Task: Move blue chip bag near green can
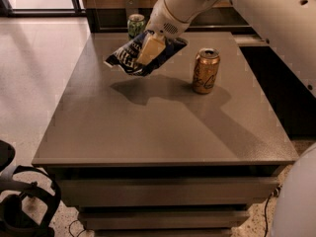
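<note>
The blue chip bag (pixel 129 57) is dark navy with white lettering. It hangs in the air above the grey table (pixel 163 122), casting a shadow on the top below it. My gripper (pixel 149 49) is shut on the bag's middle, its tan finger across the front of the bag. The green can (pixel 136 25) stands upright at the table's far edge, just behind the bag and partly hidden by it.
A gold can with black markings (pixel 205 70) stands upright on the table to the right of the bag. My white arm (pixel 256 14) reaches in from the upper right. A dark counter runs behind the table. Black gear (pixel 19 206) sits on the floor at lower left.
</note>
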Controlling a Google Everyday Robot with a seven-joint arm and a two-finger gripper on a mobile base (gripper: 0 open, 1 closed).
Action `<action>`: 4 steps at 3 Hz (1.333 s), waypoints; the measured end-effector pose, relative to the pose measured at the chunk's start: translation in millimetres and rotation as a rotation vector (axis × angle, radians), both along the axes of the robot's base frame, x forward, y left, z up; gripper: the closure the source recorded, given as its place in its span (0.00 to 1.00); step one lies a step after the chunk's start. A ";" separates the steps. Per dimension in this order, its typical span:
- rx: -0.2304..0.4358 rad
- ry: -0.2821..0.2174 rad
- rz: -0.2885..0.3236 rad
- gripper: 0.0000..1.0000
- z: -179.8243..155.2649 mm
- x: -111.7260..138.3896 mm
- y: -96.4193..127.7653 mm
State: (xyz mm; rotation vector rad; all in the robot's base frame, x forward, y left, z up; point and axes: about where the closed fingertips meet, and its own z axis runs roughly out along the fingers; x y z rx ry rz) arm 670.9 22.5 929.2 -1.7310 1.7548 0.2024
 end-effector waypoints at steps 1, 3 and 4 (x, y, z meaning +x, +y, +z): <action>-0.004 -0.006 0.001 1.00 4.7 14.4 -5.3; 0.064 -0.013 -0.087 1.00 -16.7 41.9 -33.9; 0.064 -0.012 -0.087 1.00 -16.7 41.9 -33.9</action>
